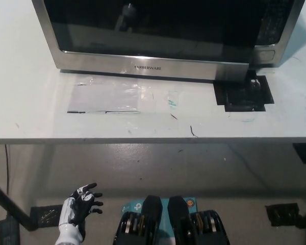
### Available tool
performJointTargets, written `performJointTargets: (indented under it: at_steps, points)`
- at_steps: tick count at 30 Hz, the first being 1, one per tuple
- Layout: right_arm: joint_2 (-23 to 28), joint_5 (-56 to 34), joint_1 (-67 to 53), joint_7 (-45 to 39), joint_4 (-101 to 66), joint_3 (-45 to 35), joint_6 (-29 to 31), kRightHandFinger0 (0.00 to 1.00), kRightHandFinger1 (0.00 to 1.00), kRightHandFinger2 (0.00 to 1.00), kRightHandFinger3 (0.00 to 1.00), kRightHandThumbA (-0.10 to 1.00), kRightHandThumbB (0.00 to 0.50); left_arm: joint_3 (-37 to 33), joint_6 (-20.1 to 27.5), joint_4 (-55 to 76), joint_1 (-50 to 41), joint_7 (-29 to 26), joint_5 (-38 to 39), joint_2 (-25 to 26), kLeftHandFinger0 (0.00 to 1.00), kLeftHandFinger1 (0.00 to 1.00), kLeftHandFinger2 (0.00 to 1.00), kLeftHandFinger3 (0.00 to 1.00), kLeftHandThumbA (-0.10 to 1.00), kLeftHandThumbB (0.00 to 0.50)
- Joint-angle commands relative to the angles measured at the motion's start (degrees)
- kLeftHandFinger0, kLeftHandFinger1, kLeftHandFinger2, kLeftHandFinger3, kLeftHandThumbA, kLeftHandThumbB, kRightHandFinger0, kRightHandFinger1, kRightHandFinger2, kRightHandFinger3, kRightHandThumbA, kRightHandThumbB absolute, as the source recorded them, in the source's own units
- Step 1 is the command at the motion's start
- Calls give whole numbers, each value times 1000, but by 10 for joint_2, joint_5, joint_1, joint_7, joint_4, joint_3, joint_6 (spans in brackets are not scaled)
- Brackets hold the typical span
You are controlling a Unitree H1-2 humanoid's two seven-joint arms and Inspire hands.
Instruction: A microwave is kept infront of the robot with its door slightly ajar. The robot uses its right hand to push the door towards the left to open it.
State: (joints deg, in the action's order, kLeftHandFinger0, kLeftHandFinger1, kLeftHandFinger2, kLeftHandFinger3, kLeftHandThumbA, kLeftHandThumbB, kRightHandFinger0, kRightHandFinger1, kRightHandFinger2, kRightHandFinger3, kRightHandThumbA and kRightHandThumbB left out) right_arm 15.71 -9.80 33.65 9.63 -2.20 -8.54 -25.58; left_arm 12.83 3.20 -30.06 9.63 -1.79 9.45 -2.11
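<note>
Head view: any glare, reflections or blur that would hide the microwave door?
Head view: sharp overall; the dark microwave door mirrors a faint blob near its top; clear tape on the table gives mild sheen; left hand rests low, fingers apart, in focus; a faint blur smudges the right edge; right hand out of view.

One word can be read: "FARBERWARE", in small dark capitals on the silver strip along the bottom of the microwave door [147,67], near its middle. The control panel [269,28] at the microwave's right end carries faint markings, too small and dark to read. Scribbled marks on the tabletop [30,107] form no legible text.
</note>
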Motion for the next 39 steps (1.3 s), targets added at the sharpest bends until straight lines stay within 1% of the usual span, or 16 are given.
performJointTargets:
  at_steps: [1,3,6,7,9,11,16,18,22,25,26,29,31,33,35,39]
  points:
    - [-6,19,62,-19,58,15,48,376,582,693,822,402,142,-4,13,6,6,-2,3,0,336,365,416,542,186,91]
    - [-12,25,84,-22,93,23,63,372,574,684,828,409,123,-5,16,6,6,-1,2,0,333,358,407,530,185,87]
    - [-20,36,118,-21,134,36,76,379,574,682,836,394,124,-6,10,12,6,-3,1,-1,352,369,419,541,188,74]
    - [-22,38,123,-21,141,38,80,391,577,689,843,394,133,-6,11,11,6,-3,1,-1,332,357,412,540,174,70]
    - [-31,41,136,-22,154,42,79,378,566,700,855,379,125,-10,16,8,5,-3,-5,0,358,377,420,543,181,59]
    - [-37,46,144,-25,169,49,91,401,571,697,873,350,111,-11,17,7,6,-5,-5,0,354,375,424,550,184,64]
    - [-47,54,156,-30,200,59,114,395,579,654,830,331,117,-9,20,4,5,-3,-1,-2,328,361,415,544,182,88]
    - [-46,60,159,-33,217,62,130,393,576,651,833,312,102,-10,17,7,4,-1,0,-2,331,365,421,546,180,62]
    - [-42,58,157,-39,229,61,144,415,589,654,810,298,102,-9,16,7,3,0,3,-2,331,362,425,540,183,65]
    - [-43,51,149,-40,226,54,144,392,571,651,777,305,112,-9,23,4,4,2,2,-1,344,372,428,541,193,80]
    - [-42,52,145,-41,227,54,149,386,565,653,776,300,98,-8,23,5,3,1,3,-2,345,372,427,539,195,81]
    - [-45,49,126,-48,207,54,141,379,574,670,815,287,94,-11,23,7,2,-2,-3,-1,343,370,425,543,211,68]
    - [-47,46,115,-50,197,53,139,361,563,652,792,287,108,-13,21,8,2,-3,-7,0,341,367,421,545,218,74]
    - [-50,53,91,-57,171,66,135,333,565,645,831,291,108,-9,19,4,4,-2,1,0,331,360,414,542,218,98]
    - [-52,52,80,-63,159,71,136,295,525,616,817,288,106,-9,17,4,7,-6,-2,0,318,354,417,539,218,92]
    - [-60,54,45,-72,106,88,115,342,542,630,815,325,98,-8,17,2,9,-2,2,2,310,351,430,551,211,84]
